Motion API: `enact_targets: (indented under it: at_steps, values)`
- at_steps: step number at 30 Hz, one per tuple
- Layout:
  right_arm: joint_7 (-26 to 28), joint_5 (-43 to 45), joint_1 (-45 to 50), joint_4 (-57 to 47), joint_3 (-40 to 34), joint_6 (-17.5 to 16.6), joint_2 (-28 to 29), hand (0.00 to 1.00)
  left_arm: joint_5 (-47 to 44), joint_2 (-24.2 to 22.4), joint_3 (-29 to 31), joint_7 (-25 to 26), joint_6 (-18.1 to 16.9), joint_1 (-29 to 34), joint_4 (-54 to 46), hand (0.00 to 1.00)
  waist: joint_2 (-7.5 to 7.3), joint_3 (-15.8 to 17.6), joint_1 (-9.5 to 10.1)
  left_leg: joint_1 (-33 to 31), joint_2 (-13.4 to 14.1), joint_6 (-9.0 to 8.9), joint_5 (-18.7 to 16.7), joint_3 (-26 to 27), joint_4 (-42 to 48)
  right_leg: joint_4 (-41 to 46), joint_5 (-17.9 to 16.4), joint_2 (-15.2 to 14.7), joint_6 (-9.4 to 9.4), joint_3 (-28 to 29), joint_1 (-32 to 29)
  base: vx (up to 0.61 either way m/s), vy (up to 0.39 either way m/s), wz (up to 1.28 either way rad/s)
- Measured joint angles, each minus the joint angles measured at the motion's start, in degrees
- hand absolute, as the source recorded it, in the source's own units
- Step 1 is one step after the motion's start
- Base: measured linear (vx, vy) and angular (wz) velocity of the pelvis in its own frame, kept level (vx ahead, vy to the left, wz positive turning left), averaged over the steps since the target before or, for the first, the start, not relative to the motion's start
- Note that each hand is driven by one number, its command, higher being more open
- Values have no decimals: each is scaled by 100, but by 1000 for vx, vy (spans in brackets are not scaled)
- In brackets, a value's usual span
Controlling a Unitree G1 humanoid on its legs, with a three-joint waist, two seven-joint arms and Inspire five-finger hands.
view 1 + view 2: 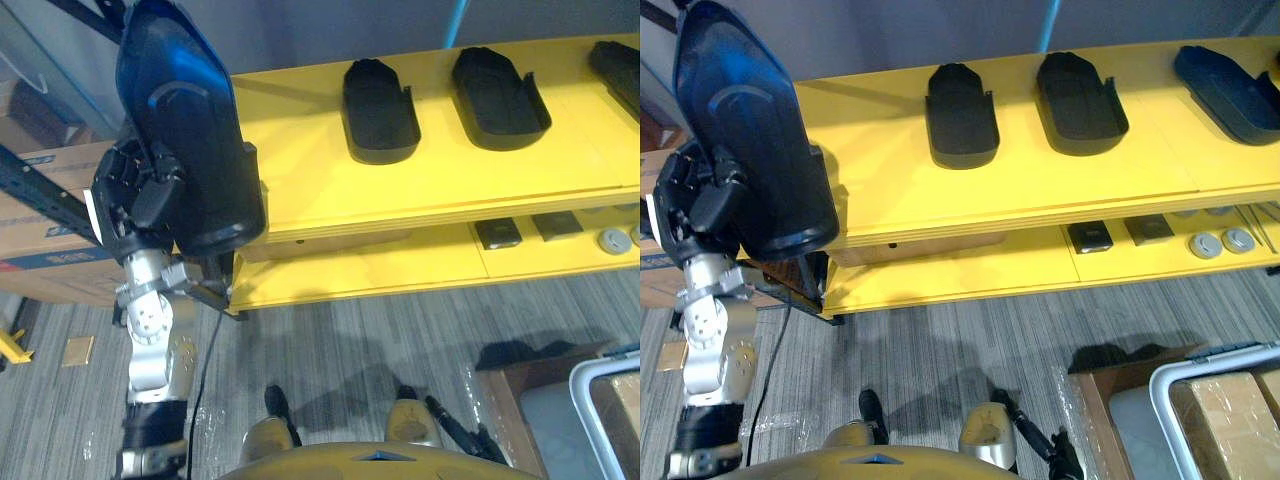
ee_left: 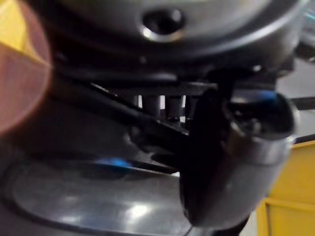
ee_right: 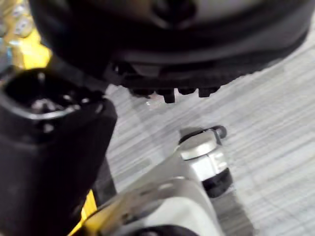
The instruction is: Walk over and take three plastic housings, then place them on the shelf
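I held the black moulded plastic housing (image 1: pixel 185 130) clasped in my left hand (image 1: pixel 135 195) at the left end of the yellow shelf (image 1: pixel 300 180), presumably to lay it beside the matching black housings (image 1: pixel 378 110) farther right; my right hand (image 3: pixel 197 49) was open.

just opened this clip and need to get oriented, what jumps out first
The big dark plastic housing catches the eye first, gripped by the left hand and held up at the left end of the yellow shelf. Three more dark housings lie in a row on the shelf's top board: the left housing, the middle housing and the right housing.
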Motion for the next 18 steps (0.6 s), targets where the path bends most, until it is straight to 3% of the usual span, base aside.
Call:
enact_targets:
  at_steps: [5, 15, 18]
  values:
    - [250, 5, -88, -17, 2, 93, -27, 100, -231, 651, 308, 325, 196, -1382, 1293, 0, -64, 312, -216, -26, 50, -1, -150, 249, 209, 52, 39, 24, 11, 296, -181, -23, 9, -27]
    - [549, 249, -196, -296, 305, 206, -166, 100, -867, 1441, 672, 584, 437, -2327, 2176, 0, -225, 810, -253, -347, 292, -54, -376, 496, 678, 74, 153, 188, -41, 567, -531, -7, -1, -15]
    - [554, 253, -196, -440, 429, 244, -175, 100, -864, 1695, 747, 708, 781, -2558, 2307, 0, -271, 896, -232, -459, 379, -68, -440, 508, 798, 21, 216, 250, -84, 574, -590, 0, -4, -2]
